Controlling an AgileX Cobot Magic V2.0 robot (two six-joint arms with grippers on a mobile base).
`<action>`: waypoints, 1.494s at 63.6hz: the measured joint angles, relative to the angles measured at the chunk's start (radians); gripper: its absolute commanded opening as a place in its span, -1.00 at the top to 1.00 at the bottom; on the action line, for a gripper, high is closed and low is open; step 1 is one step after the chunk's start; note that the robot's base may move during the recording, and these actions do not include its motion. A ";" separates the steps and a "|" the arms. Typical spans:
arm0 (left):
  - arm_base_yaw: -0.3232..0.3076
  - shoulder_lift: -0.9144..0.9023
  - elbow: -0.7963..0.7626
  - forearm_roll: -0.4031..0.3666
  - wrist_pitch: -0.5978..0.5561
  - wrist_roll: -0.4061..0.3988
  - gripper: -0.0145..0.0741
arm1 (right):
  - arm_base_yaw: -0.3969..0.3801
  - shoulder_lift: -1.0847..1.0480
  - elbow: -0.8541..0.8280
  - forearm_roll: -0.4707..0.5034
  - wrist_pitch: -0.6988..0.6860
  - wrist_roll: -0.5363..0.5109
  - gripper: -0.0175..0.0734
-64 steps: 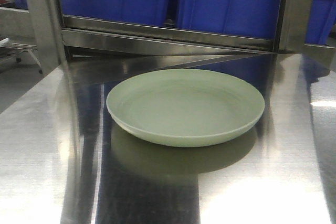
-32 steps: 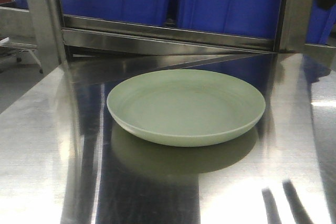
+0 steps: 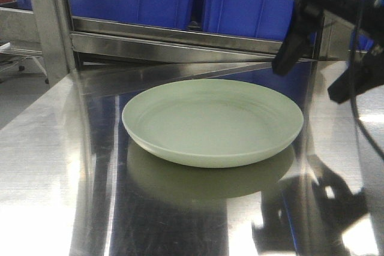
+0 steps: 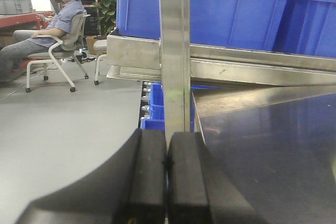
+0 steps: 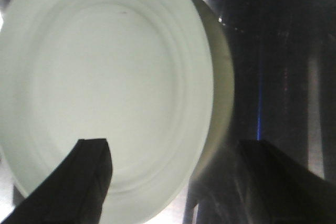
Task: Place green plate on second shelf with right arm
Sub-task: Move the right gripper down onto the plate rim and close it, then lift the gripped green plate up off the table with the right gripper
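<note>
The green plate point(image 3: 210, 121) lies flat on the steel table point(image 3: 48, 166), pale sage with a low rim. My right gripper point(image 3: 309, 82) hangs open above and just right of the plate's right rim, touching nothing. In the right wrist view the plate point(image 5: 105, 77) fills the left side, and the right gripper point(image 5: 173, 153) straddles its rim, one finger over the plate and one over the table. My left gripper point(image 4: 167, 140) is shut and empty by the table's left edge. Behind the plate runs a steel shelf point(image 3: 180, 34); I cannot tell whether it is the second shelf.
Blue plastic bins point(image 3: 252, 1) stand on the shelf behind. A steel upright post point(image 3: 48, 22) rises at the back left and another point(image 3: 336, 16) at the back right. Left of the table, a seated person point(image 4: 52, 30) and chairs point(image 4: 100, 56) are on the grey floor.
My right arm has come into the front view from the upper right and dropped toward the plate's right rim. The plate has not moved.
</note>
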 measured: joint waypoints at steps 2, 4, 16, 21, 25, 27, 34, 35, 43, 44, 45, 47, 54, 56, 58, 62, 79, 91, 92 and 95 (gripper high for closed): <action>0.000 0.000 0.000 0.000 0.000 0.000 0.38 | 0.000 0.019 0.000 0.000 -0.002 0.000 -0.70; 0.000 0.000 0.000 0.000 0.000 0.000 0.38 | 0.000 0.034 0.000 0.000 -0.002 0.000 -0.70; 0.000 0.000 0.000 0.000 0.000 0.000 0.38 | 0.011 0.101 0.000 0.011 -0.025 0.000 -0.69; 0.000 0.000 0.000 0.000 0.000 0.000 0.38 | 0.020 0.118 0.000 0.019 -0.035 0.000 -0.68; 0.000 0.000 0.000 0.000 0.000 0.000 0.38 | 0.028 0.128 0.000 0.024 -0.048 0.000 -0.63; 0.000 0.000 0.000 0.000 0.000 0.000 0.38 | 0.030 0.130 0.000 0.023 -0.054 0.000 -0.57; 0.000 0.000 0.000 0.000 0.000 0.000 0.38 | 0.032 0.132 -0.002 0.027 -0.072 0.000 -0.31; 0.000 0.000 0.000 0.000 0.000 0.000 0.38 | 0.032 0.132 -0.002 0.027 -0.076 0.000 -0.28; 0.000 0.000 0.000 0.000 0.000 0.000 0.38 | 0.032 0.146 -0.004 0.027 -0.090 0.000 -0.04; 0.000 0.000 0.000 0.000 0.000 0.000 0.38 | 0.032 0.149 -0.004 0.027 -0.090 0.000 0.00; 0.000 0.000 0.000 0.000 0.000 0.000 0.38 | 0.032 0.152 -0.004 0.027 -0.090 0.000 0.03; 0.000 0.000 0.000 0.000 0.000 0.000 0.38 | 0.032 0.155 -0.004 0.027 -0.090 0.000 0.08; 0.000 0.000 0.000 0.000 0.000 0.000 0.38 | 0.032 0.177 -0.004 0.027 -0.090 0.000 0.25; 0.000 0.000 0.000 0.000 0.000 0.000 0.38 | 0.032 0.182 -0.004 0.027 -0.090 0.000 0.30; 0.000 0.000 0.000 0.000 0.000 0.000 0.38 | 0.032 0.183 -0.004 0.029 -0.090 0.000 0.37; 0.000 0.000 0.000 0.000 0.000 0.000 0.38 | 0.032 0.183 -0.006 0.040 -0.093 0.003 0.49; 0.000 0.000 0.000 0.000 0.000 0.000 0.38 | 0.032 0.144 -0.008 0.039 -0.095 -0.010 0.49; 0.000 0.000 0.000 0.000 0.000 0.000 0.38 | 0.032 -0.011 -0.004 -0.019 -0.101 -0.026 0.49; 0.000 0.000 0.000 0.000 0.000 0.000 0.38 | 0.032 -0.028 -0.004 -0.025 -0.104 -0.026 0.49; 0.000 0.000 0.000 0.000 0.000 0.000 0.38 | 0.032 -0.082 -0.002 -0.047 -0.113 -0.026 0.49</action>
